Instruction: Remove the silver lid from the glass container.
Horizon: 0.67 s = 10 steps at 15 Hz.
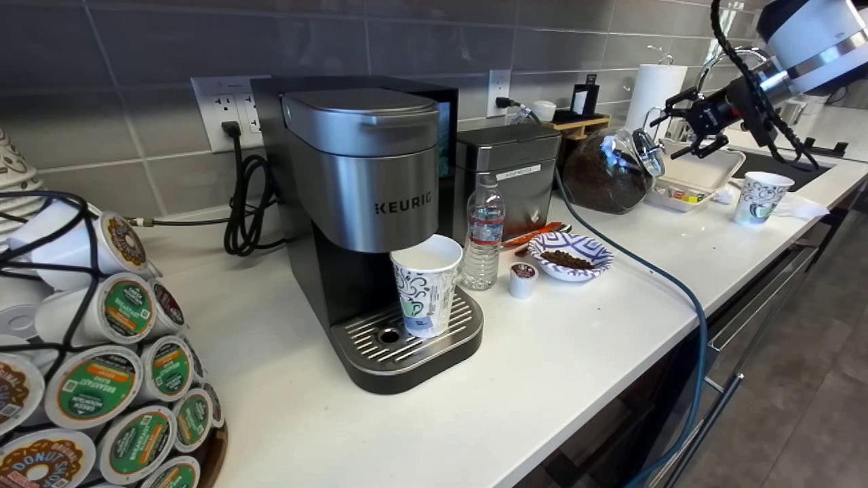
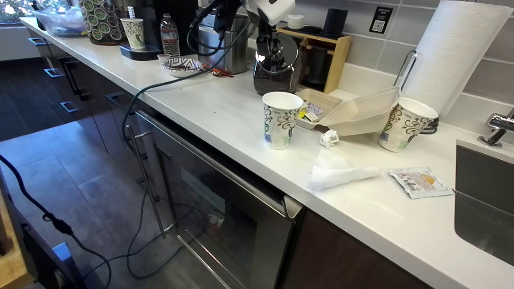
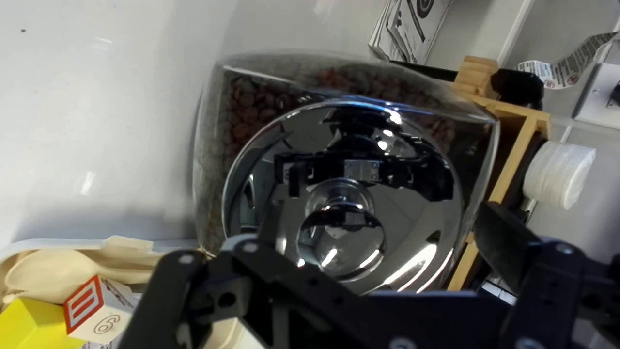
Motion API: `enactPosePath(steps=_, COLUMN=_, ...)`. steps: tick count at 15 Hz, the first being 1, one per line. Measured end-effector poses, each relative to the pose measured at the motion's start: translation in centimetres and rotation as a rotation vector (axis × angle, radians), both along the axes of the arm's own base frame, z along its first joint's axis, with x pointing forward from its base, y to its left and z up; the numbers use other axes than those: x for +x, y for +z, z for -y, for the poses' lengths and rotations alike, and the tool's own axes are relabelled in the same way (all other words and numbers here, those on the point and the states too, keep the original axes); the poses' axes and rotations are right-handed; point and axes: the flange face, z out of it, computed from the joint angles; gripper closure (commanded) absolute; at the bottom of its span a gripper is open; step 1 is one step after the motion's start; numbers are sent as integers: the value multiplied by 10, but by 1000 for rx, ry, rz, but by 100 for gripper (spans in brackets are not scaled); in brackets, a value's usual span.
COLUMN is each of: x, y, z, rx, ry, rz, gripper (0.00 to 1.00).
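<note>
Centrally in the wrist view, the glass container (image 3: 252, 104) is bearing the silver lid (image 3: 334, 165)—presumably stiff, slippery—whose knob (image 3: 341, 237) is likely offering the best hold; spanning toward lower right, the gripper (image 3: 380, 225) is hanging spread, empty.

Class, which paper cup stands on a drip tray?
The cup at the Keurig; the front-edge cup and rear cup by the paper towels stand directly on the countertop.

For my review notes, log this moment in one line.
gripper: open, facing lid | lid: on jar | jar: holds beans | removal: pending
</note>
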Motion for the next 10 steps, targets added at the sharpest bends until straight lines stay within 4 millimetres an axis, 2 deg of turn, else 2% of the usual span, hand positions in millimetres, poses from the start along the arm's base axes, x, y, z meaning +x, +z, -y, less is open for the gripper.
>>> enactPosePath(steps=2, x=-1, y=-2, z=3, rx=8, ry=-9, rz=0, gripper=0)
enactPosePath(steps=3, x=-2, y=-3, z=5, rx=12, ry=-16, rz=-1, gripper=5)
enactPosePath(steps=4, x=-2, y=-5, z=8, rx=15, ry=-21, rz=-1, gripper=23)
enactPosePath(steps=5, x=-3, y=-6, z=10, rx=19, ry=-26, rz=-1, gripper=29)
enactPosePath(steps=6, x=-3, y=-7, z=12, rx=22, ry=-32, rz=0, gripper=30)
enactPosePath(steps=9, x=-1, y=-9, z=16, rx=28, ry=-42, rz=6, gripper=54)
enactPosePath(steps=10, x=0, y=-9, z=17, rx=29, ry=-44, rz=7, gripper=59)
